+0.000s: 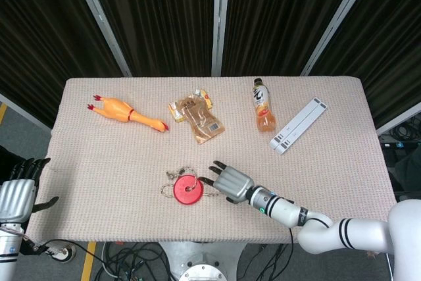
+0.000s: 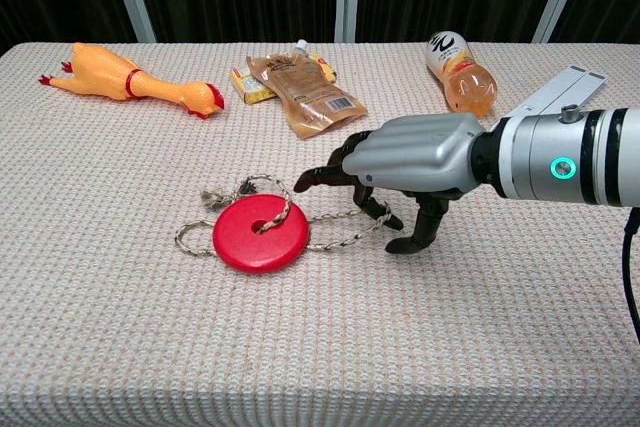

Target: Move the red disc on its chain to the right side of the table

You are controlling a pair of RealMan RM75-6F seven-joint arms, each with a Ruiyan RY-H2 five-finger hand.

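One red disc [image 2: 261, 232] on its cord [image 2: 345, 236] is seen; the cord is hooked by the right robot hand [image 2: 400, 162], just right of the disc. One left robot hand [image 1: 16, 192] is held spread, empty.

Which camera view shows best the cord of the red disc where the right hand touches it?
The chest view: there the cord runs from the red disc to the fingers of the right hand, close and from the side. The head view shows only a thin, small cord from above.
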